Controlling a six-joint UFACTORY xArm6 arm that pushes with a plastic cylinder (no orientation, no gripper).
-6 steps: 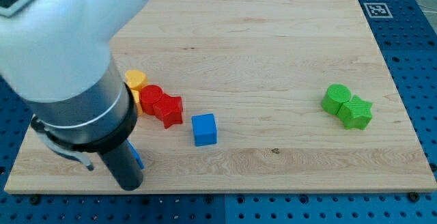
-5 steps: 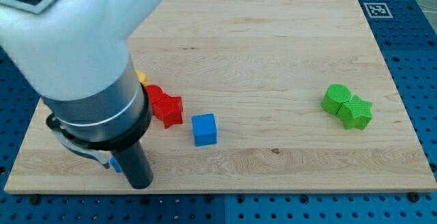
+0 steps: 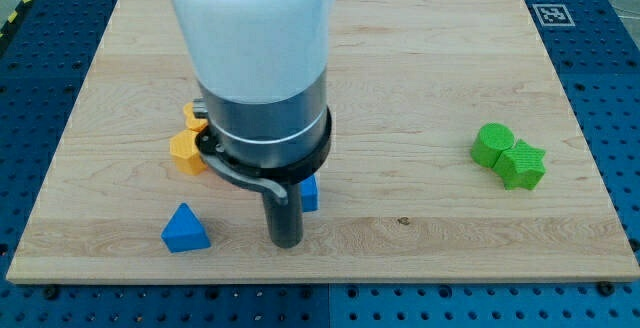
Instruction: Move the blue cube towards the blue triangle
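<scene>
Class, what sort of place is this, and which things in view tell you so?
Probably a robotics lab bench: a wooden board on blue perforated plate, a printed marker tag, and my tip among coloured blocks.

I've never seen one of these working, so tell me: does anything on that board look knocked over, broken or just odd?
Nothing stands out. The blue triangle, orange blocks and two green blocks sit flat and undamaged on the wooden board. My arm simply hides most of the blue cube, and my tip rests just below it.
</scene>
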